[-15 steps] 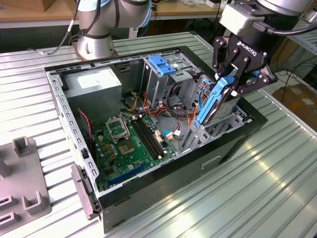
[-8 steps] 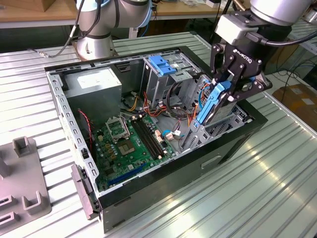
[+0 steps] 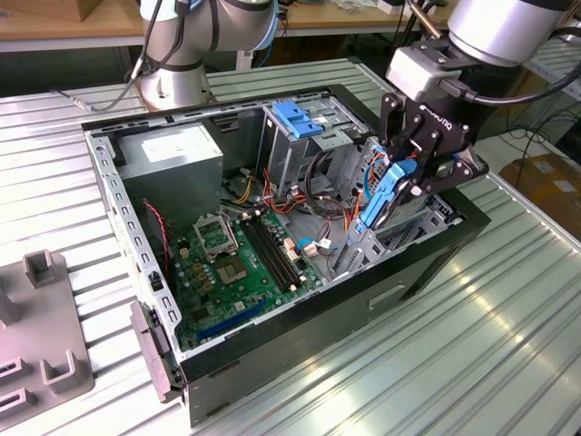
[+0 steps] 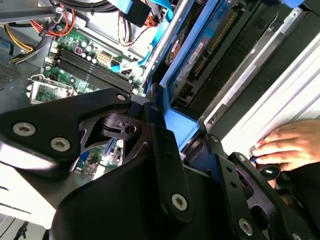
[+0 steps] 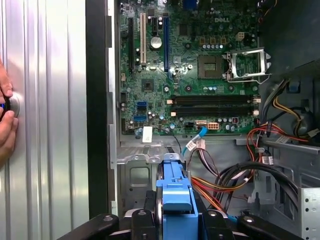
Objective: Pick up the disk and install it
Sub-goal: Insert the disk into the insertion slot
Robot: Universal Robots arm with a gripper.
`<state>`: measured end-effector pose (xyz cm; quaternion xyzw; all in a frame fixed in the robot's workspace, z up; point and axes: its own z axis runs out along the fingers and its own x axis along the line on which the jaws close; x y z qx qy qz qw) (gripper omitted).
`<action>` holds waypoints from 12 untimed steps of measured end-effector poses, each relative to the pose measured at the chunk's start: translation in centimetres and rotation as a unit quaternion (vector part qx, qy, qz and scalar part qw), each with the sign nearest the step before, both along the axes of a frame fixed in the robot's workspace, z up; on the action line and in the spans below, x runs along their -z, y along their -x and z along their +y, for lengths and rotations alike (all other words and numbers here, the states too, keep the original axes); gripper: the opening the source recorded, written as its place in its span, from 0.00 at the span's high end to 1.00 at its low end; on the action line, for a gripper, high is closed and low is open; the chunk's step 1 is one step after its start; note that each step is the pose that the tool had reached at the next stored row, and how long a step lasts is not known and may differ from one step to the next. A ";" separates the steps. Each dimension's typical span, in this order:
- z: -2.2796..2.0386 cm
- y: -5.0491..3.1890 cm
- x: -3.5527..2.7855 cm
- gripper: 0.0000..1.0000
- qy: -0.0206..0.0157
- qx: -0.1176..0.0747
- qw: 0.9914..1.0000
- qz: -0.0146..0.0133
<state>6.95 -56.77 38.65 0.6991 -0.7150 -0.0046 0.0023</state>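
Claw: my claw (image 3: pixel 406 177) pinches the disk by its blue rail, one finger on each side.
Disk: the disk (image 3: pixel 383 198) stands on its edge and leans, at the exterior view's right side of the case. Its low end dips down inside the case, just beside that wall. I cannot tell if it touches anything there.
Rail: in both wrist views the rail (image 5: pixel 175 187) (image 4: pixel 178 126) sits right in my grip.
Case: the case (image 3: pixel 318 320) lies open on the table (image 3: pixel 454 372).
Board: the green board (image 3: pixel 241 259) lies flat in the case, to the exterior view's left of the disk.
Cage: a grey cage (image 3: pixel 283 159) stands at the far side of the case with a blue bracket (image 3: pixel 295 118) on top, apart from my disk.
Box: a grey box (image 3: pixel 172 154) sits in the far left corner of the case.
Hand: a person's hand (image 5: pixel 6 122) (image 4: pixel 290 145) rests on the table just outside the case, fingers on a small round knob (image 5: pixel 13 106).
Block: a grey block (image 3: pixel 41 336) lies on the table at the exterior view's left, well apart from the case.
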 end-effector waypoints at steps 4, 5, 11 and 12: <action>0.00 0.00 0.86 0.63 0.000 0.000 1.000 0.000; 0.00 0.00 1.07 0.63 0.000 0.000 1.000 0.000; 0.00 0.00 2.41 0.63 0.000 0.000 1.000 0.000; 0.00 0.00 2.72 0.63 0.000 0.000 1.000 0.000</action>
